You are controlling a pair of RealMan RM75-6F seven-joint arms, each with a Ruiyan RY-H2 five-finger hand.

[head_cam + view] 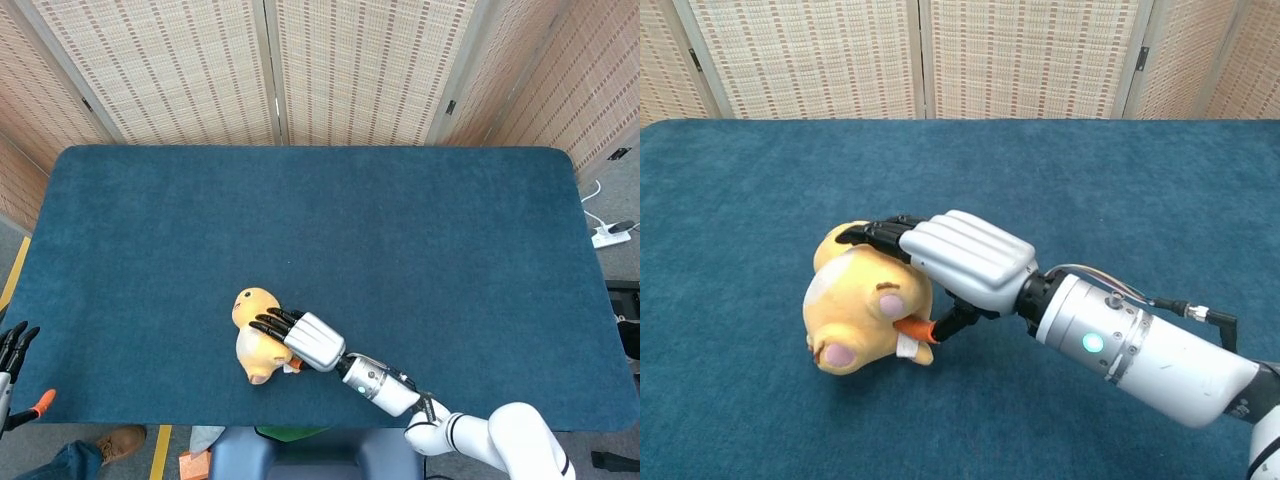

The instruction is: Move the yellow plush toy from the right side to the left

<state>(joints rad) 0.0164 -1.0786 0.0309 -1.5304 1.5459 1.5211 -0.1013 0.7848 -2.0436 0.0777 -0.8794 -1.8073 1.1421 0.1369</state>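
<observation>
The yellow plush toy [253,335] [858,312] lies on the blue table cloth left of centre, near the front edge. My right hand [302,339] [950,257] grips it, black fingers curled over its back and the thumb under it. My left hand [14,350] hangs off the table's front left corner, fingers spread, holding nothing; the chest view does not show it.
The blue cloth [400,220] covers the whole table. Woven folding screens [270,70] stand behind its far edge. A person's shoe [120,442] and a power strip [610,235] lie on the floor beyond the table's edges.
</observation>
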